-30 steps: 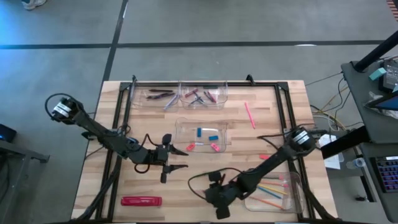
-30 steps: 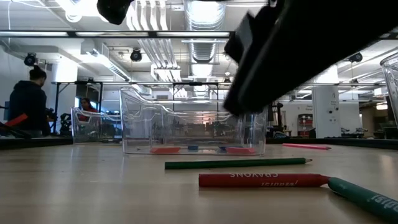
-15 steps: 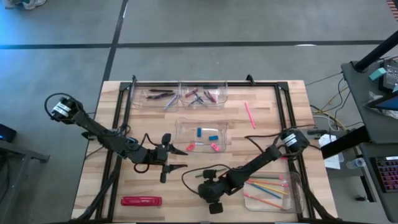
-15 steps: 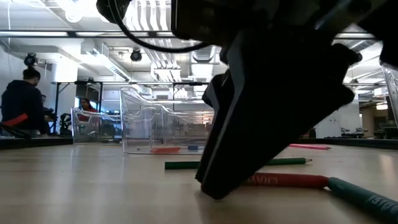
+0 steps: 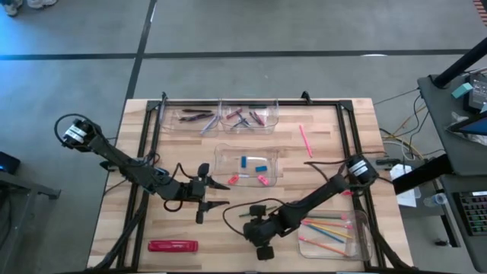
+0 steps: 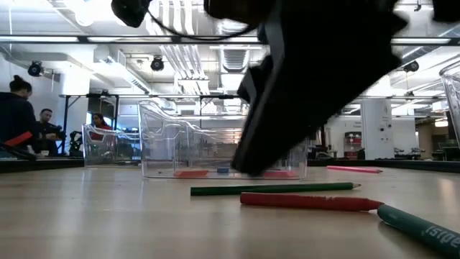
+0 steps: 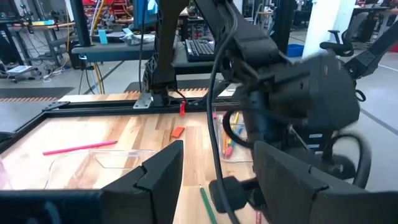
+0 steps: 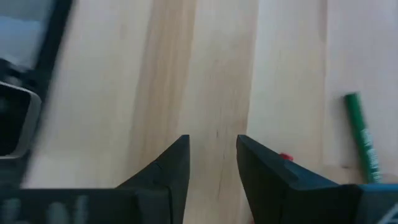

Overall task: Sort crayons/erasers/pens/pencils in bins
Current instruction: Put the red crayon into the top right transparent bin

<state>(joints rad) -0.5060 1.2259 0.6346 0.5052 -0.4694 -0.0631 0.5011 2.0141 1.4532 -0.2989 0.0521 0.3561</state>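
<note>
Bins: we count four clear ones; two side by side at the far edge [image 5: 200, 116] [image 5: 249, 115], one mid-tabletop [image 5: 247, 165], one at the near right corner [image 5: 359, 237]
Erasers: four in the middle bin, two blue [image 5: 260, 168], two pink
Pencils: one pink [image 5: 305, 141] loose; several in the corner bin
Right tool [image 5: 262, 252]: low over the near edge, empty, fingers slightly apart
Left tool [image 5: 221, 194]: left of the middle bin, spread, empty
Near the right tool: we see a red crayon [image 6: 309, 202], two green sticks
</note>
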